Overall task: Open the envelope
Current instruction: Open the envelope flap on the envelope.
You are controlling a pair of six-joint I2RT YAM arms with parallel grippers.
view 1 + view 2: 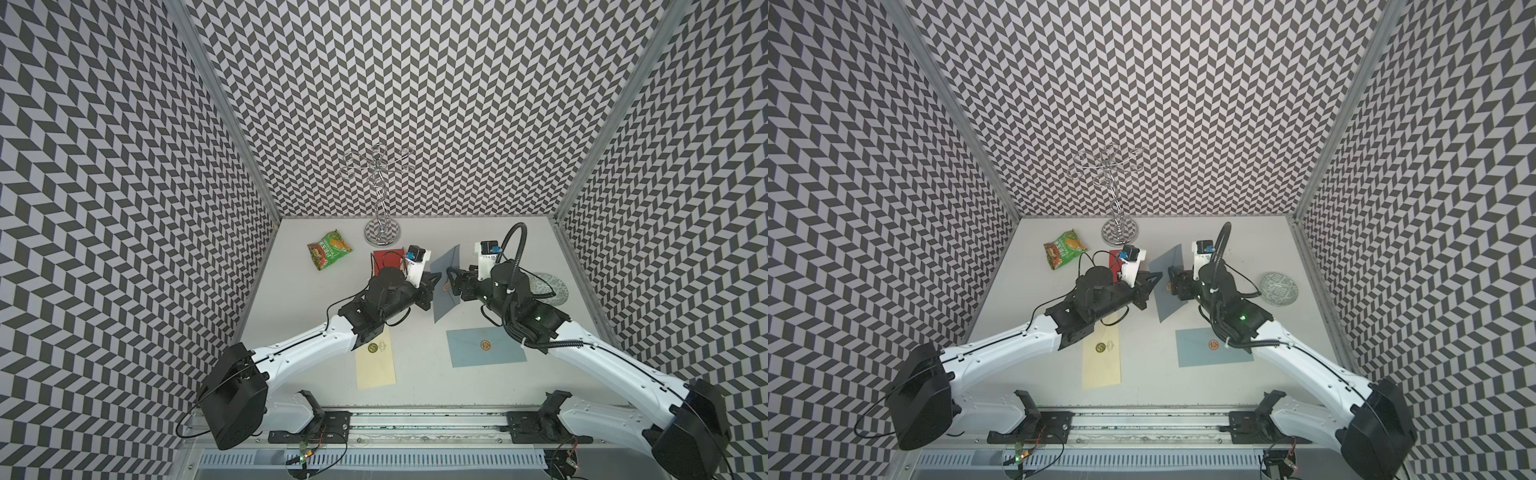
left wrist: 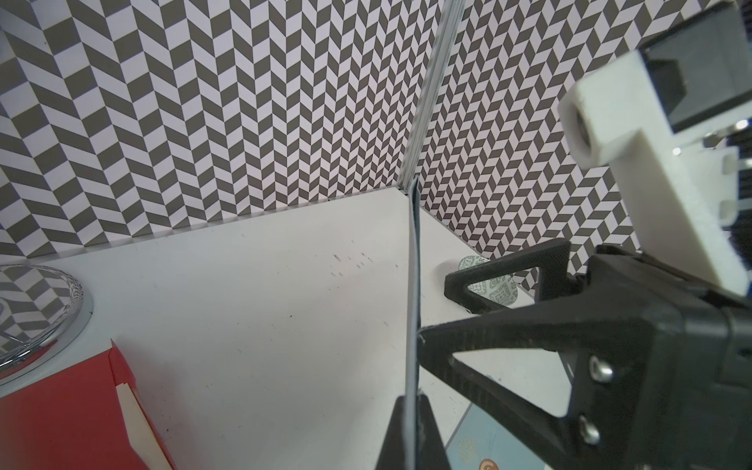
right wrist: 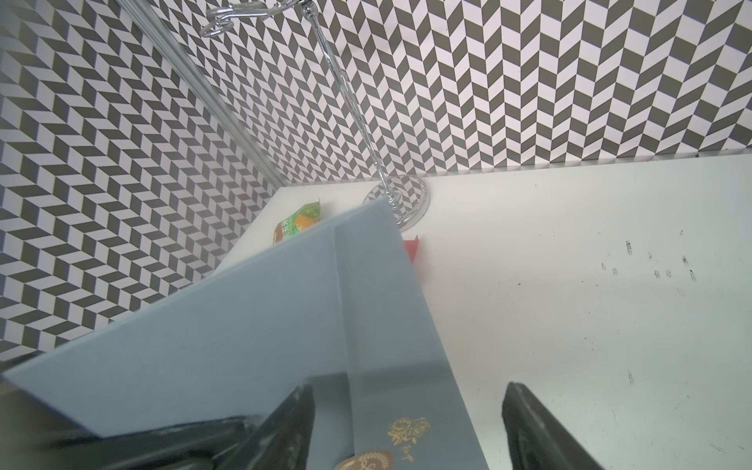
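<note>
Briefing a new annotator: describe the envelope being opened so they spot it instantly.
On the white table, look at the centre. A grey-blue paper envelope is held upright there, pinched by the left tool. Its neighbour, the light-blue envelope with a round seal, lies flat.

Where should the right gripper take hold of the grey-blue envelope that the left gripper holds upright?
Probably the flap's tip at the wax seal, approached from the right arm's side. The left gripper is shut on the grey-blue envelope, standing it on edge with its sealed face toward the open right gripper.
</note>
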